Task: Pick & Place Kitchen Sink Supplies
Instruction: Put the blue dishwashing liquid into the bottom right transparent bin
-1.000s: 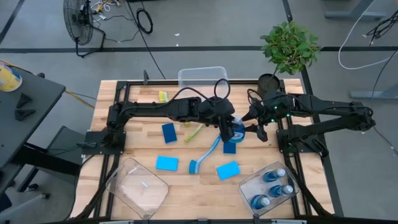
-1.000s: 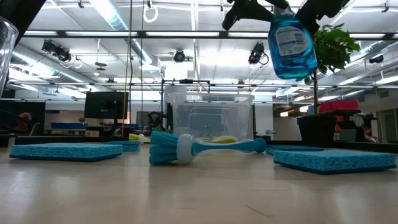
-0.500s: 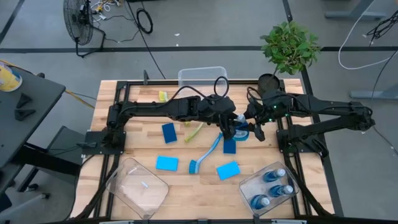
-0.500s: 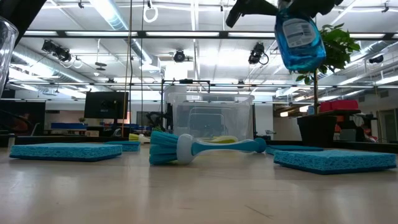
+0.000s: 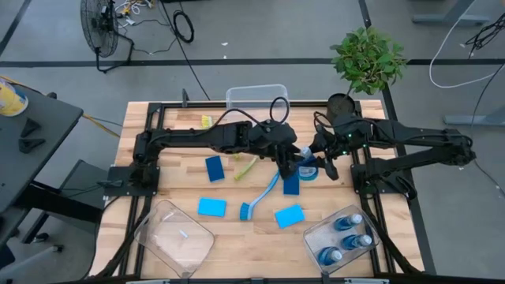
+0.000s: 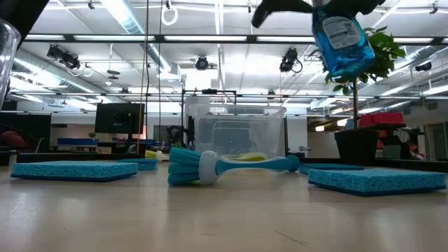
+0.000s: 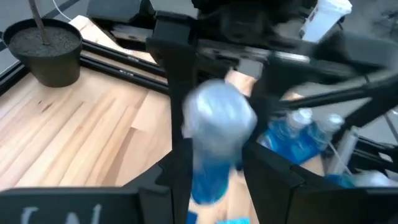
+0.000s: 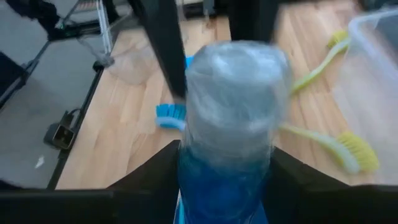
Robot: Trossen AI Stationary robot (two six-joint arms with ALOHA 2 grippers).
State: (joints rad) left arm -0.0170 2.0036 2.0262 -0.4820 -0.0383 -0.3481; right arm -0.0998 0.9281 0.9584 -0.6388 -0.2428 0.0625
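above table (image 5: pixel 181 150), left claw (image 5: pixel 289 167) grips bottle (image 6: pixel 341 43)

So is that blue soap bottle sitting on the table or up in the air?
Up in the air. The low view shows the soap bottle hanging well above the table, tilted.

Bottle label (image 6: pixel 341 29) — print unreadable

Overhead straight down, low level across table, both wrist views close, seemingly sharing soap bottle (image 5: pixel 306 165)
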